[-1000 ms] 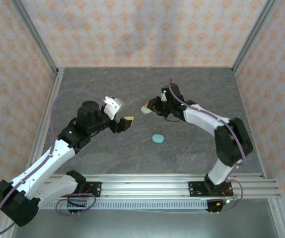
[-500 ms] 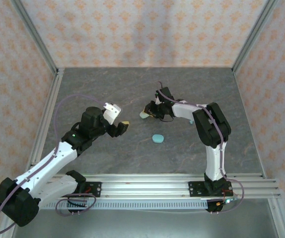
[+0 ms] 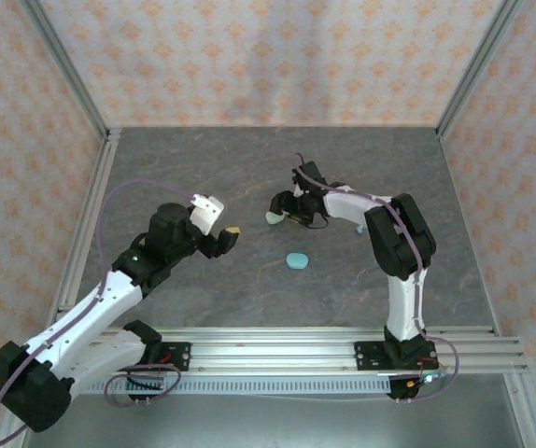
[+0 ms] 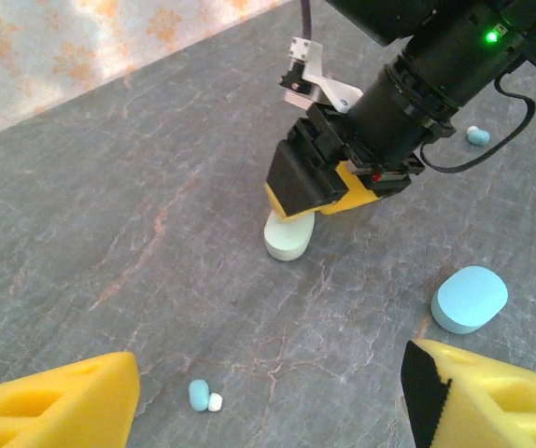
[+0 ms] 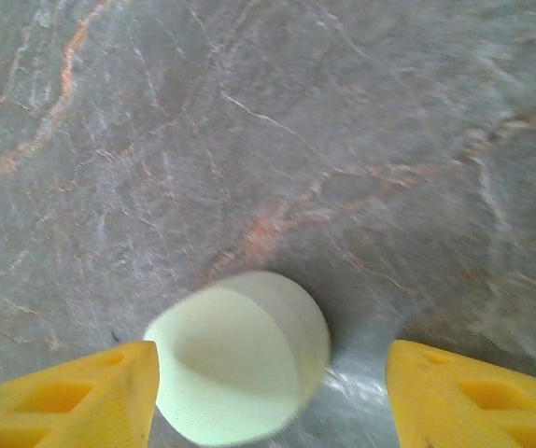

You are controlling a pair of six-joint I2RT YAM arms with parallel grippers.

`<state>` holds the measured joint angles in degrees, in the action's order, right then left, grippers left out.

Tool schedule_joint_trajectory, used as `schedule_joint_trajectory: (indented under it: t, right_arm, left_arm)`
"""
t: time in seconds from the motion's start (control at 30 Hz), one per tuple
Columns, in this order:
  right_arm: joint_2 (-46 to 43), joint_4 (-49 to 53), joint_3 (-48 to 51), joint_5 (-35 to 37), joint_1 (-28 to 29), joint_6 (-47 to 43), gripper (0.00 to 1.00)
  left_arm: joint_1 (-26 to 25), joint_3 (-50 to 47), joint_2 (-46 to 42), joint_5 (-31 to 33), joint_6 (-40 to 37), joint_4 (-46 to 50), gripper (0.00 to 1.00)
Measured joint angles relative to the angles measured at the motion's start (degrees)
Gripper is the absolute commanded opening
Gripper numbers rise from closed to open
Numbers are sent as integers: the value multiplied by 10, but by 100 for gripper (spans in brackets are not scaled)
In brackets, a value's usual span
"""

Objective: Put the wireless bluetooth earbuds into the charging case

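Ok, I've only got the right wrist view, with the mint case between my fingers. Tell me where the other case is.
Observer: The blue case lies on the table, nearer the arm bases than the mint case and apart from it.
Operator: Now give me the buds.
Observer: The left wrist view shows a teal bud with a white tip. It lies just ahead of the open left gripper.
Operator: Report any others.
Observer: A single teal bud lies by the right arm's forearm, to the right of both cases.
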<state>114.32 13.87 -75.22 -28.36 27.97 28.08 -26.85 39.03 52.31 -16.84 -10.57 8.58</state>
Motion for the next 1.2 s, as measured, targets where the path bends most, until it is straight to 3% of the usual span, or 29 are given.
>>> schedule_joint_trajectory:
  t: [0.17,0.43,0.67,1.0,1.2]
  right_arm:
    - [-59,54,2,30,-1,-8,68]
    - [-224,121,67,75,5,-7,69]
    - [-338,220,161,158,99,26,70]
    - [-367,304,195,214,196,92,83]
    - [-348,309,193,242,213,118,90]
  left_arm:
    - [0,0,-29,5,0,5,75]
    - [0,-5,-42,5,15,13,74]
    - [0,-53,-43,-1,47,-2,72]
    - [-1,-65,-26,-11,62,-26,72]
    - [-2,-78,-28,-11,63,-37,72]
